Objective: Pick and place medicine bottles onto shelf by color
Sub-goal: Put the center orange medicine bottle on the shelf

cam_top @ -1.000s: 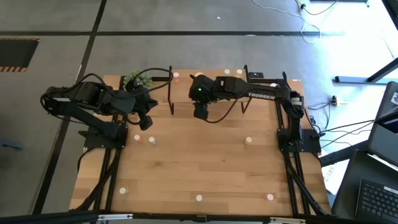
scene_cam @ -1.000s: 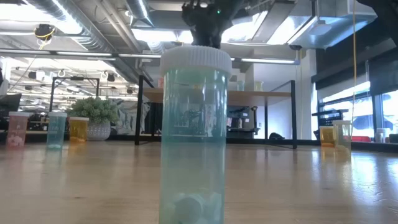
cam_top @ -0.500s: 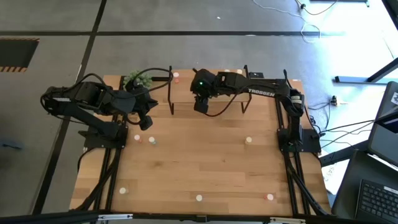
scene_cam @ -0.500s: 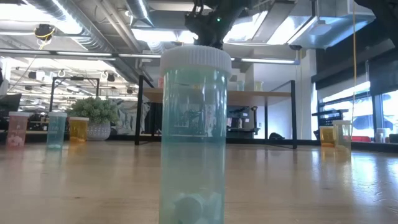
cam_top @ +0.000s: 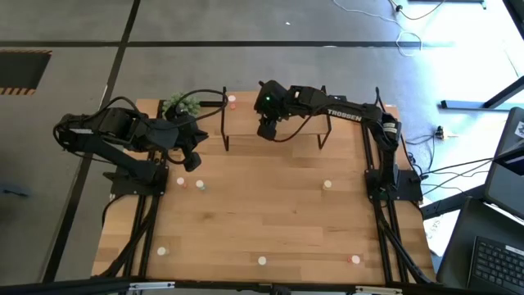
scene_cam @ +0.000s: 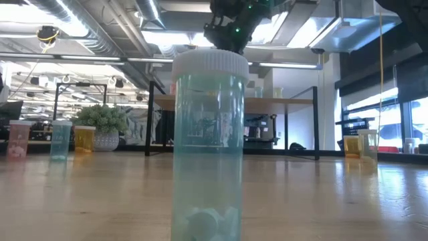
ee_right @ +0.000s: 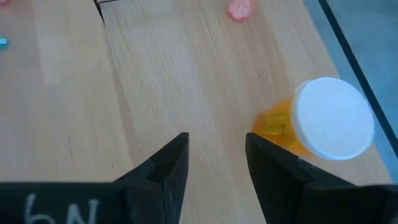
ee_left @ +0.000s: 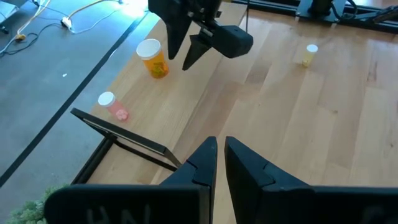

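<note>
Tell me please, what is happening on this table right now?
A two-armed robot is sorting medicine bottles onto a shelf. The right hand is open and empty, over the shelf's board, beside an orange bottle that stands there. A pink bottle stands farther along the shelf. The left hand is shut and empty and waits at the table's left side near the plant. Several bottles are still scattered on the table.
</note>
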`<control>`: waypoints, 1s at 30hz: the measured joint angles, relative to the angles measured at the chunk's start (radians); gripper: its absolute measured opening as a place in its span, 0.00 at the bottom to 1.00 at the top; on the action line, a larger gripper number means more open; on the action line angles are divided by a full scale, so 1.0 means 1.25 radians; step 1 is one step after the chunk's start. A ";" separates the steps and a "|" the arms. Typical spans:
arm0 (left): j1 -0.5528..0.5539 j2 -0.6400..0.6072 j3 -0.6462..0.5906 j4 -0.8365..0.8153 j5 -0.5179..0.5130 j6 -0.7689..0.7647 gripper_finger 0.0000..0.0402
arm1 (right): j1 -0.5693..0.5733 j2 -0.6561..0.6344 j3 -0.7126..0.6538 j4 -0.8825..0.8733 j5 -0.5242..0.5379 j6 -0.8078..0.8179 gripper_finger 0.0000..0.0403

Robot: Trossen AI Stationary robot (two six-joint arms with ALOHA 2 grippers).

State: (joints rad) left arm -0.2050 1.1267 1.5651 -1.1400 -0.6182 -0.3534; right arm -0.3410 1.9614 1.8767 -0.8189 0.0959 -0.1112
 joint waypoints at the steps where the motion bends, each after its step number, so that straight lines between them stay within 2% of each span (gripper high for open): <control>1: 0.000 0.000 0.000 0.000 0.000 0.000 0.07 | -0.001 0.000 0.000 0.000 0.000 0.000 0.40; 18: 0.000 0.000 0.000 0.000 0.000 -0.001 0.07 | -0.015 0.036 0.000 0.036 0.001 -0.005 0.40; 25: 0.000 0.000 0.000 0.000 -0.001 0.000 0.07 | -0.015 0.039 0.000 0.041 0.092 0.000 0.40; 30: 0.000 0.000 0.000 0.000 -0.001 0.029 0.07 | -0.018 0.039 0.000 0.044 0.096 -0.002 0.40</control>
State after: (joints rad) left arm -0.2050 1.1267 1.5650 -1.1400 -0.6189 -0.3174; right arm -0.3630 2.0106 1.8767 -0.7641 0.2161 -0.1139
